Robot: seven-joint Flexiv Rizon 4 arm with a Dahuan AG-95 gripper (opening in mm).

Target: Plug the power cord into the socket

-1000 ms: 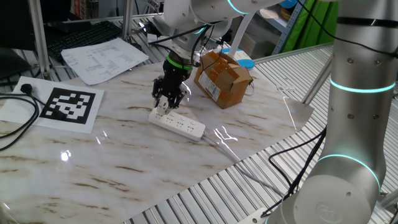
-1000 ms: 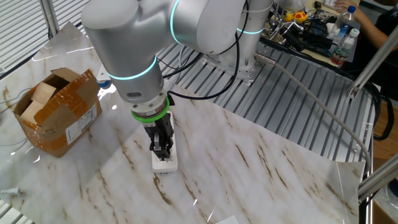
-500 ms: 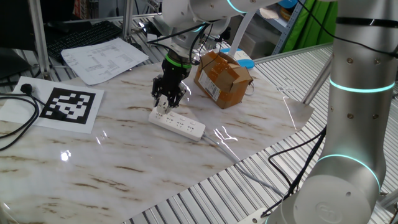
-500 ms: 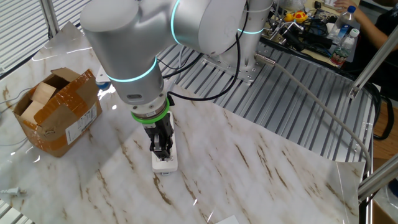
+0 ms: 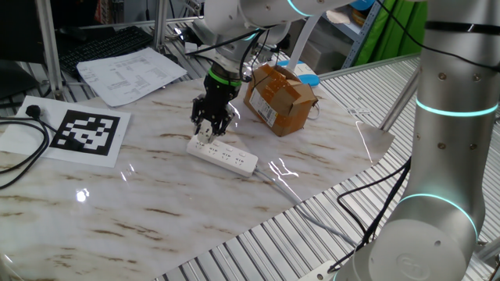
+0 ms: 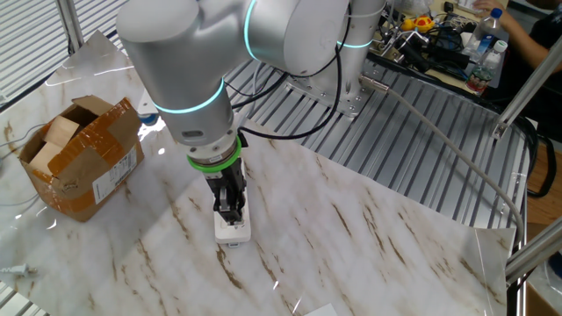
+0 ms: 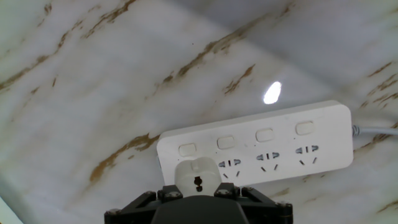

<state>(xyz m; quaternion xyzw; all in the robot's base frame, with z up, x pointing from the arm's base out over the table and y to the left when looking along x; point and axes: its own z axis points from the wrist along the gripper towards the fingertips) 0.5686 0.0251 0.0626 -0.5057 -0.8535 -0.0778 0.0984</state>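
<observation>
Gripper: clamping the power cord between its fingers.
Plug: sitting over the end outlet of the socket (seating depth unclear).
Strip axis: running sideways across the hand view.

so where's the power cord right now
In the hand view the power cord sits bottom centre, held in the gripper, at the end outlet of the socket.

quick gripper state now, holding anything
gripper: closed on the power cord, which sits at the end outlet of the power strip.
</observation>
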